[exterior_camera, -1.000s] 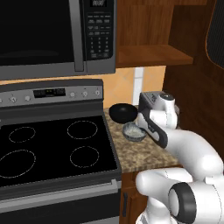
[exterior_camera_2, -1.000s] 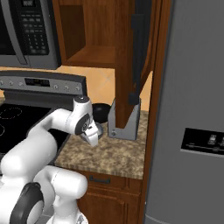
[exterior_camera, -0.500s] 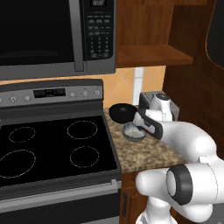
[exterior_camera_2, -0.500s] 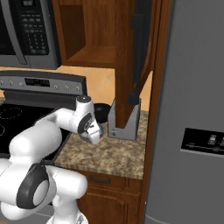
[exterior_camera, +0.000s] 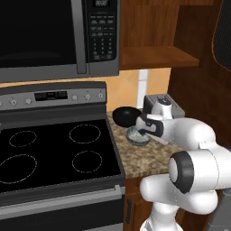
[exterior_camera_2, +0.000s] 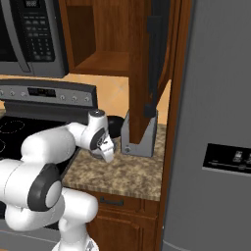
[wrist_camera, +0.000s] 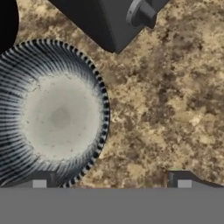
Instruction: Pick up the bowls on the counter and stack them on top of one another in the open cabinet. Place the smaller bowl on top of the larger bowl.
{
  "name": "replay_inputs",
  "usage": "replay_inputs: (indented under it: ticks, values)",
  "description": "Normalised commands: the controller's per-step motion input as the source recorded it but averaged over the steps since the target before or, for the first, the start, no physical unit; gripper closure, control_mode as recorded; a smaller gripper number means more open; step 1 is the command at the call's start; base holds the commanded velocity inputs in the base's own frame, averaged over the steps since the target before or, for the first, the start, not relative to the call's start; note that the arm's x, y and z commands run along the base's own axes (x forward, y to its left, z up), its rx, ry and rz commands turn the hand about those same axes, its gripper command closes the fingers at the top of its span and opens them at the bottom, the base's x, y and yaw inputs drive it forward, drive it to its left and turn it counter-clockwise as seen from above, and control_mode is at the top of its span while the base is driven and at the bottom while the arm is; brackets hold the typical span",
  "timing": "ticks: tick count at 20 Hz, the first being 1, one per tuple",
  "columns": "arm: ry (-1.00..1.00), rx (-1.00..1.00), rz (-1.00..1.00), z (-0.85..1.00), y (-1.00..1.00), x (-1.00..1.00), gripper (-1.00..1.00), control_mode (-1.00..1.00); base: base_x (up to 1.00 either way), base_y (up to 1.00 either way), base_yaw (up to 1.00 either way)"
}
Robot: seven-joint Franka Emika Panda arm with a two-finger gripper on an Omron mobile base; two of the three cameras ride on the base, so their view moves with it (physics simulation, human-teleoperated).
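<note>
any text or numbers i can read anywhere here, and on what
Nothing is legible.
Microwave keypad: button markings and the small display at its top, too blurred to read.
Stove control panel: display digits, too small to read.
Fridge dispenser panel: markings blurred.
Bowls, counter and toaster carry no text.

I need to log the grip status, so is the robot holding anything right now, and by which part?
Nothing is held. The gripper hangs open above the smaller bowl, its jaws apart and not closed on the rim.
</note>
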Motion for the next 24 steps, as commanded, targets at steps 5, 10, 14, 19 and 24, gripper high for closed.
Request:
replay_inputs:
  ticks: [5, 10, 14, 19, 24]
  values:
    - [0.01, 0.00, -0.01, -0.23, 0.00, 0.22, -1.00, -1.00, 0.00, 0.00, 0.00]
    - [0.02, 0.00, 0.00, -0.23, 0.00, 0.24, -1.00, -1.00, 0.00, 0.00, 0.00]
    - [0.02, 0.00, 0.00, -0.11, 0.00, 0.33, -1.00, -1.00, 0.00, 0.00, 0.00]
    - [0.01, 0.00, -0.02, -0.13, 0.00, 0.34, -1.00, -1.00, 0.00, 0.00, 0.00]
    - [0.00, 0.00, -0.02, -0.22, 0.02, 0.10, 1.00, -1.00, 0.00, 0.00, 0.00]
